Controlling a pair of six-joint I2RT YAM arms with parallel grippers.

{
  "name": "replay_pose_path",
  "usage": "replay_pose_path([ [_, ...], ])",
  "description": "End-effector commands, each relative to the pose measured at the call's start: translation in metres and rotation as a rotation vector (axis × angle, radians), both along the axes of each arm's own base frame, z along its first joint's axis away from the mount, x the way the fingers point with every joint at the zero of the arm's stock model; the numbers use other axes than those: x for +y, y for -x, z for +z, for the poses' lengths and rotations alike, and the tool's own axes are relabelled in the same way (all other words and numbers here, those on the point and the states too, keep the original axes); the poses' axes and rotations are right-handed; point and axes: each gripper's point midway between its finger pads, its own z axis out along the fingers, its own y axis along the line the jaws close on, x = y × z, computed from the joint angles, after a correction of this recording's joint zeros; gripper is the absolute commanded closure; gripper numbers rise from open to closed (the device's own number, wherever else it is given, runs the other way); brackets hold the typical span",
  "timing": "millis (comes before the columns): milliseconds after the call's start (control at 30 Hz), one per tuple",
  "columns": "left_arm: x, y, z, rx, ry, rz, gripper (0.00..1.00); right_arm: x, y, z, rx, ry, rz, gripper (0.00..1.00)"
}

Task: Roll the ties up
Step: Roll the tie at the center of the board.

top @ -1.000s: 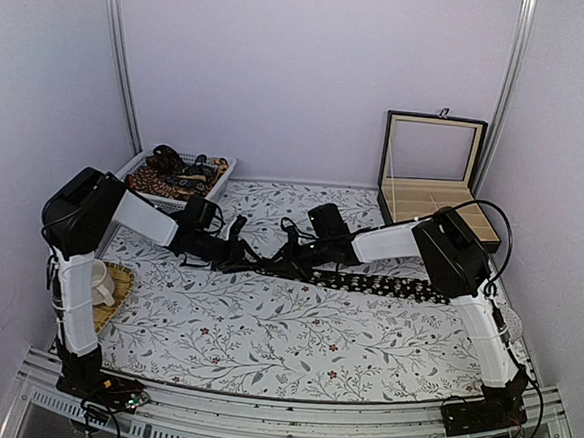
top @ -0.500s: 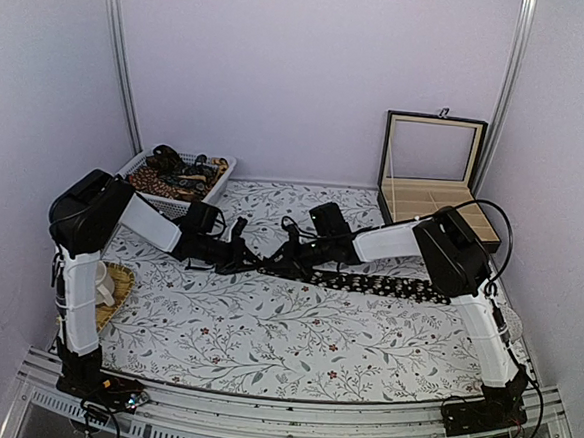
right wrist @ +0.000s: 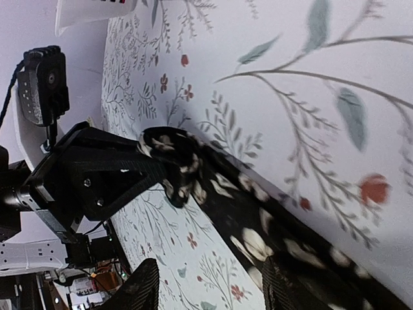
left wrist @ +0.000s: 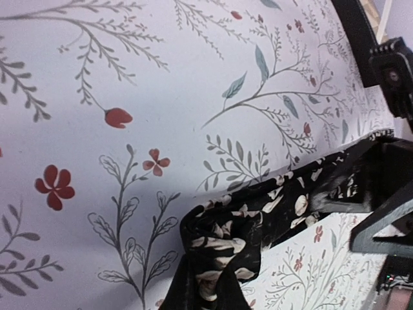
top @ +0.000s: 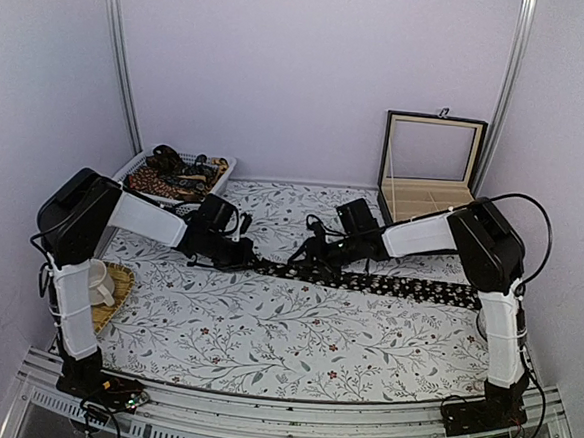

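At table's (top: 264,327) left-centre, left claw (top: 241,260) is pinching bunched narrow end of black flower-speck tie (top: 388,283), jaws closed tight on fabric. Rest of tie is lying flat along table, running off rightward. Right claw (right wrist: 213,271) is hovering just beside pinched end, jaws standing apart, gripping nothing. Risks, by my judgement:
- Thin slippery fold slipping from pinch once rolling starts.
- Unheld length dragging askew, giving loose lopsided roll.
- Claws working this close, risking collision.
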Motion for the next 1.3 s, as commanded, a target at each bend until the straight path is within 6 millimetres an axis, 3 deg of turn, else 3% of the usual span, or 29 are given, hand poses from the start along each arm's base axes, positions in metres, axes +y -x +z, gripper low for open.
replay_pose_path([
  [0, 0.028, 0.000, 0.001, -0.049, -0.287, 0.061, 1.00, -0.047, 0.002, 0.088, -0.175, 0.005, -0.039, 0.46],
  [167, 0.033, 0.001, -0.001, -0.086, -0.440, 0.084, 1.00, -0.082, 0.012, 0.092, -0.247, 0.102, -0.075, 0.44],
  [300, 0.036, -0.001, 0.005, -0.122, -0.516, 0.107, 1.00, -0.109, 0.014, 0.073, -0.286, 0.234, -0.109, 0.42],
  [333, 0.040, 0.000, -0.009, -0.112, -0.569, 0.112, 1.00, -0.112, 0.013, 0.070, -0.294, 0.253, -0.112, 0.42],
  [400, 0.040, -0.002, -0.005, -0.130, -0.625, 0.122, 1.00, -0.118, 0.013, 0.062, -0.300, 0.291, -0.118, 0.42],
  [633, 0.026, -0.011, 0.016, -0.237, -0.820, 0.129, 1.00, -0.126, 0.007, 0.027, -0.268, 0.381, -0.124, 0.42],
  [933, 0.015, -0.021, 0.025, -0.316, -1.005, 0.135, 1.00, -0.131, 0.006, -0.008, -0.206, 0.423, -0.115, 0.41],
  [1267, -0.002, -0.031, 0.027, -0.360, -0.943, 0.136, 1.00, -0.136, 0.011, -0.054, -0.095, 0.456, -0.096, 0.41],
])
